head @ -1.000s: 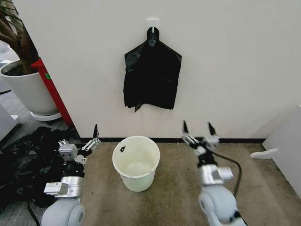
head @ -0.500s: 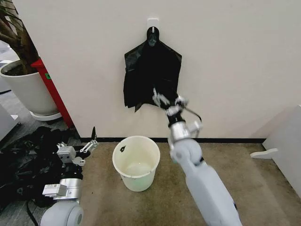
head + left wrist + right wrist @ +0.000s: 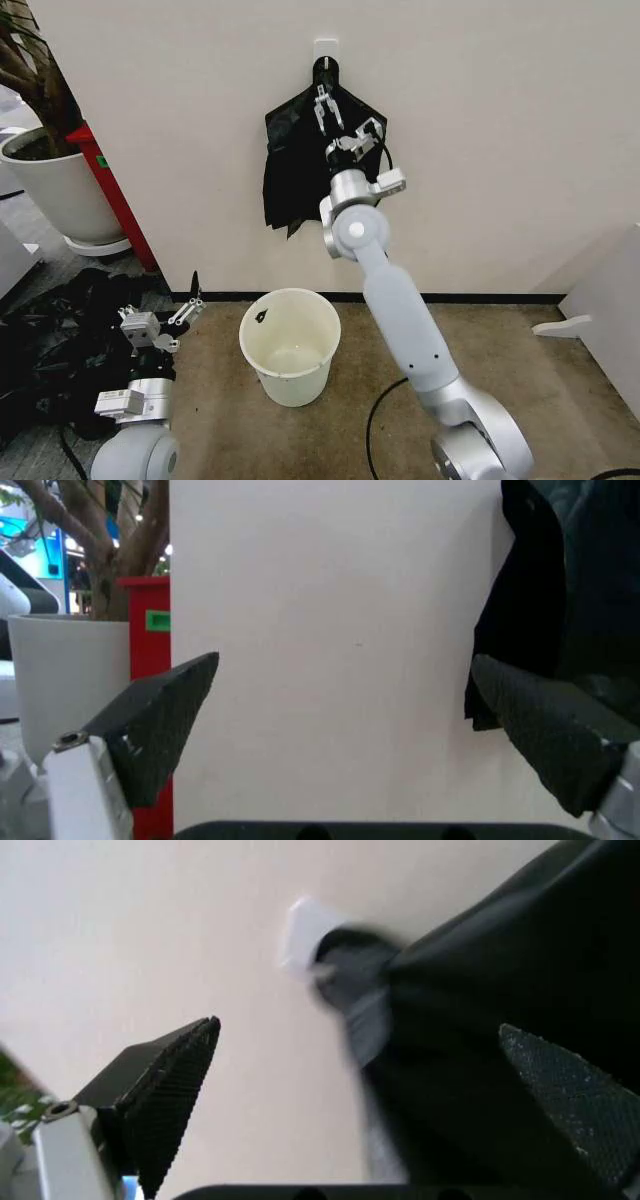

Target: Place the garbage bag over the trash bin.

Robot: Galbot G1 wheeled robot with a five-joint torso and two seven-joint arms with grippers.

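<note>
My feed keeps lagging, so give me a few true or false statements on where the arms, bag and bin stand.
1. The right end effector is raised to the black bags hanging on the wall hook. True.
2. Its fingers are clamped on the plastic. False: they are spread open, holding nothing.
3. The trash bin already wears a bag. False: its rim is bare and its white inside shows.
4. The left end effector sits low, left of the bin, open. True.
5. The bin lies tipped over. False: it stands upright on the floor.
</note>
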